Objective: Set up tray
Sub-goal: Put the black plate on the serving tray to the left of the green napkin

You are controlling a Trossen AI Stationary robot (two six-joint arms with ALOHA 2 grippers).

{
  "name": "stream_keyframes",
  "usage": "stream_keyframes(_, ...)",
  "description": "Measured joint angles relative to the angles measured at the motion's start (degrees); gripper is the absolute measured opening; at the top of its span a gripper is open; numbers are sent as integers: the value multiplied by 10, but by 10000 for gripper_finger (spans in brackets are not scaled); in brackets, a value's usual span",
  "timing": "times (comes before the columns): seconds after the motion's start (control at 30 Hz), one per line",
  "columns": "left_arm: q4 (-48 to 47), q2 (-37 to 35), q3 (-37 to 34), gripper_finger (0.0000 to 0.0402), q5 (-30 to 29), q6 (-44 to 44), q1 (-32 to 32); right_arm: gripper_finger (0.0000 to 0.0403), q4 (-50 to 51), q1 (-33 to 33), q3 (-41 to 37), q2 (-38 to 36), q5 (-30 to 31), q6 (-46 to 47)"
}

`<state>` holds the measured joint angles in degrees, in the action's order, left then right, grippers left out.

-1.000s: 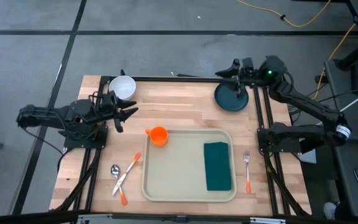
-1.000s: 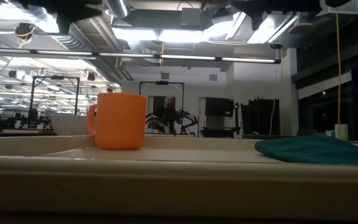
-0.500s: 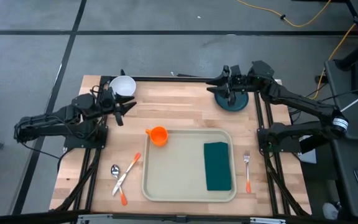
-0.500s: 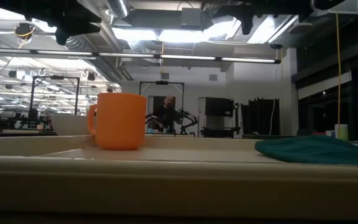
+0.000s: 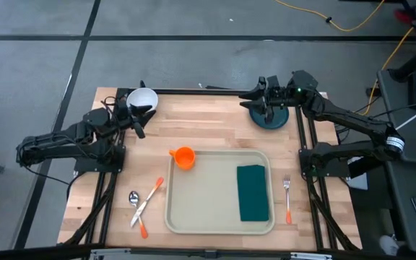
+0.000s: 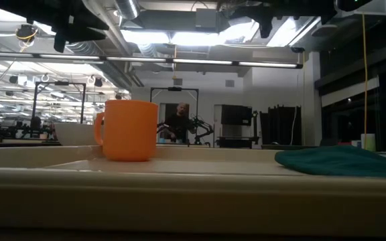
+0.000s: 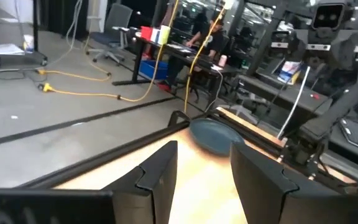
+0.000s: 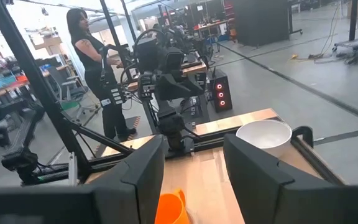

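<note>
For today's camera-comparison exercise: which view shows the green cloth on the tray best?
The high view: the whole green cloth shows, lying flat on the right half of the tray. The low view shows it only edge-on, as a low teal mound. Neither wrist view shows it.

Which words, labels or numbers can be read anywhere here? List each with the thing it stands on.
None can be read.
The tray, orange cup, teal cloth, white bowl and dark plate are plain.
Boxes and screens in the room behind are too blurred to read.
</note>
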<state>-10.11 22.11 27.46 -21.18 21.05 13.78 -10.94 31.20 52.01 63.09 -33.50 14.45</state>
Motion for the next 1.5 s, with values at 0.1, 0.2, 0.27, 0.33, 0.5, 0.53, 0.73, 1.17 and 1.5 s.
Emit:
stream_keyframes(0.1, 0, 4, 0, 143, 12, -9, -2, 172, 0, 0, 0, 0, 0, 8)
stream_keyframes(0.2, 0, 13, 0, 143, 15, -22, -2, 172, 0, 0, 0, 0, 0, -1)
stream_keyframes(0.27, 0, 17, 0, 143, 17, -27, -2, 172, 0, 0, 0, 0, 6, 1)
stream_keyframes(0.33, 0, 20, 0, 143, 18, -27, -2, 172, 0, 0, 0, 0, 7, 1)
stream_keyframes(0.5, 2, 21, 0, 143, 23, 30, -2, 172, 0, 0, 0, 0, 8, 1)
stream_keyframes(0.53, 4, 21, 0, 143, 15, 40, -2, 172, 0, 0, 0, 0, 9, 1)
stream_keyframes(0.73, 52, 21, 0, 143, 64, 5, -2, 172, 1, 0, 0, 1, 9, 44)
stream_keyframes(1.17, 338, 63, -123, 143, 122, -12, -2, 172, 6, 0, 0, 2, 5, 17)
stream_keyframes(1.5, 397, 60, -227, 143, 117, 18, -2, 172, 90, 0, 0, 2, 5, -15)
